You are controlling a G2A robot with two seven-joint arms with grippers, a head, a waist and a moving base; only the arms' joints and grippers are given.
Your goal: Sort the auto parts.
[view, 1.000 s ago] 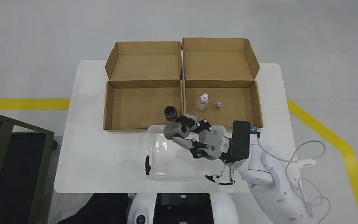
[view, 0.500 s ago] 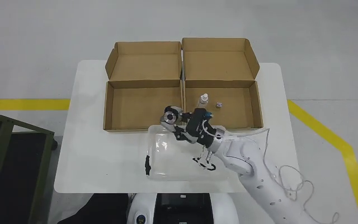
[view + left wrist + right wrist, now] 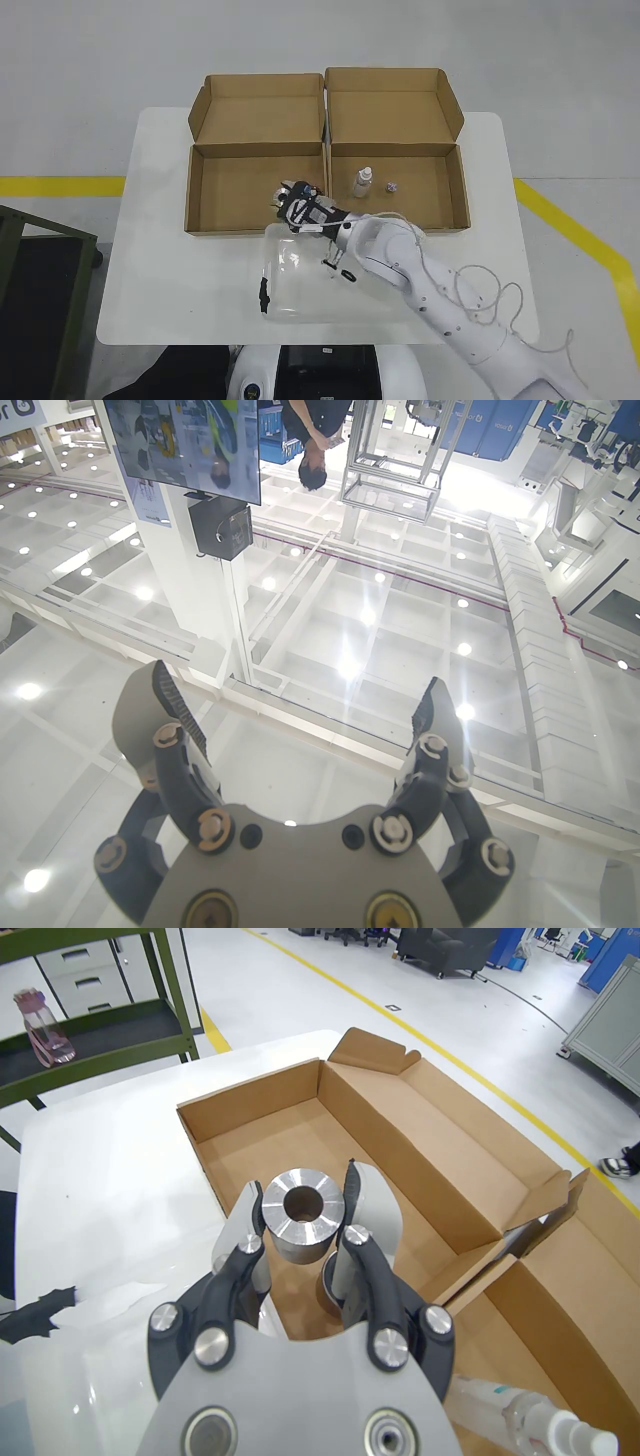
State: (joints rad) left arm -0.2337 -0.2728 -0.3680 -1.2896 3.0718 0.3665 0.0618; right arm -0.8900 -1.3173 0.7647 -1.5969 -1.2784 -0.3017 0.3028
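Note:
My right gripper (image 3: 302, 1200) is shut on a shiny metal sleeve (image 3: 303, 1218) with a bore through its middle, held above the near right corner of the left cardboard box (image 3: 400, 1128). From above, the right gripper (image 3: 298, 204) hangs over that same corner of the left box (image 3: 250, 190). A dark sleeve (image 3: 325, 1290) stands on the box floor just beneath the fingers. The right box (image 3: 430, 190) holds a white bottle (image 3: 361, 181) and a small purple part (image 3: 392, 186). My left gripper (image 3: 295, 695) is open, holds nothing and points up at the ceiling.
A clear plastic tray (image 3: 290, 285) lies on the white table (image 3: 160, 260) in front of the boxes, with a small black part (image 3: 263, 297) at its left edge. Both boxes have their lids folded back. A green shelf (image 3: 100, 1023) stands off the table's left side.
The right arm has swung from above the clear tray back and to the left, carrying the metal sleeve over the left box's near right corner.

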